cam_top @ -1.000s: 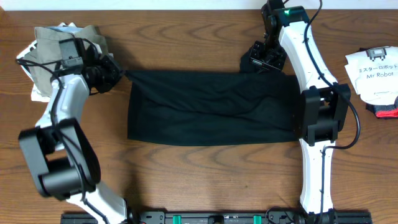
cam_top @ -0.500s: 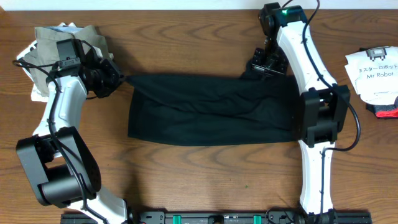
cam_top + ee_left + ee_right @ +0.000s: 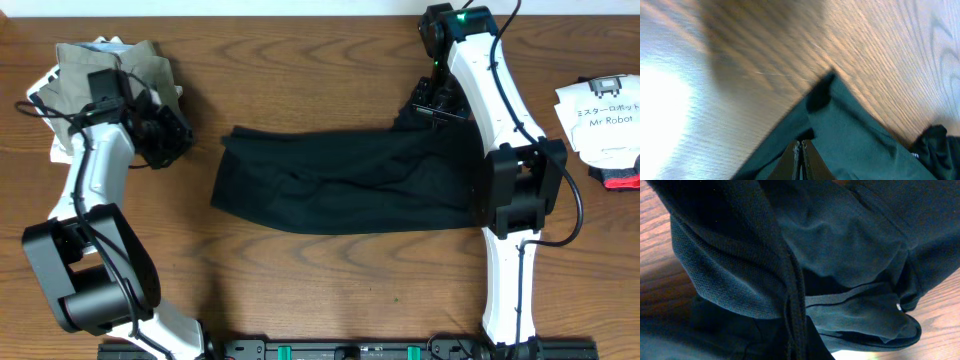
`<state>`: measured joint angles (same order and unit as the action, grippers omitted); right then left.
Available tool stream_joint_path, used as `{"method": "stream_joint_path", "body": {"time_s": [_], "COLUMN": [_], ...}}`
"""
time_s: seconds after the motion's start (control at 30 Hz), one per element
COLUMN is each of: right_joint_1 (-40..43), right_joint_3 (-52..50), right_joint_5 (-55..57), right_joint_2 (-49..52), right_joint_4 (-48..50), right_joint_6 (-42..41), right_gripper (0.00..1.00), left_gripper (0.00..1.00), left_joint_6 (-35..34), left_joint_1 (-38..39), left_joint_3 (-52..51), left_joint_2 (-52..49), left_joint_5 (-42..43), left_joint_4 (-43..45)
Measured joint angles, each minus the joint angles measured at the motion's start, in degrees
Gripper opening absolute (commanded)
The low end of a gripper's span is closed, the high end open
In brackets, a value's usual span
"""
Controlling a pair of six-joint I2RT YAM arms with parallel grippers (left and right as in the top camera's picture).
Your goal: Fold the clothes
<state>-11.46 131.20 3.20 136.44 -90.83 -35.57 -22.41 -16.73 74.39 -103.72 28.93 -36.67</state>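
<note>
Left pincer [image 3: 178, 135], closed and empty, sits beside a crumpled khaki-grey clothes pile [image 3: 120, 55]. Right pincer [image 3: 432, 100] clamps the black fabric shirt [image 3: 340, 185].

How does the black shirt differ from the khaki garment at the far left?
The black shirt lies spread in a long band mid-table; the khaki garment sits bunched in a heap at the far left corner. The black shirt is dark, the khaki garment pale. Both are soft cloth.
</note>
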Motion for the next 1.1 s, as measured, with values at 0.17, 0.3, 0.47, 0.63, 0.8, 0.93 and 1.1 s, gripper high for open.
{"method": "stream_joint_path", "body": {"time_s": [0.17,0.3,0.47,0.63,0.8,0.93,1.1], "right_joint_1": [-0.02,-0.02,-0.04,-0.04,-0.11,-0.26,-0.70], "right_joint_3": [0.00,0.00,-0.70,-4.94,-9.66,-10.10,-10.10], "right_joint_5": [0.02,0.02,0.04,0.04,-0.07,0.04,1.36], "right_joint_2": [0.00,0.00,-0.11,-0.55,-0.57,-0.57,-0.57], "right_joint_4": [-0.59,-1.14,-1.07,-0.83,-0.37,-2.40,-4.15], "right_joint_6": [0.00,0.07,0.26,0.20,0.15,0.02,-0.52], "right_gripper": [0.01,0.06,0.01,0.01,0.01,0.01,0.24], "left_gripper": [0.06,0.06,0.06,0.06,0.06,0.05,0.06], "left_joint_6": [0.00,0.00,0.17,0.52,1.70,2.93,3.23], "left_joint_1": [-3.08,-4.61,-4.83,-3.74,-0.96,2.10,4.63], "left_joint_3": [0.00,0.00,0.00,0.00,0.00,0.00,0.00], "left_joint_2": [0.00,0.00,0.02,1.07,5.11,7.45,7.61], "left_joint_5": [-0.70,-0.63,3.30,6.75,8.09,8.55,8.66], "left_joint_4": [-2.51,-3.10,-1.27,-0.55,-0.37,0.04,0.98]}}
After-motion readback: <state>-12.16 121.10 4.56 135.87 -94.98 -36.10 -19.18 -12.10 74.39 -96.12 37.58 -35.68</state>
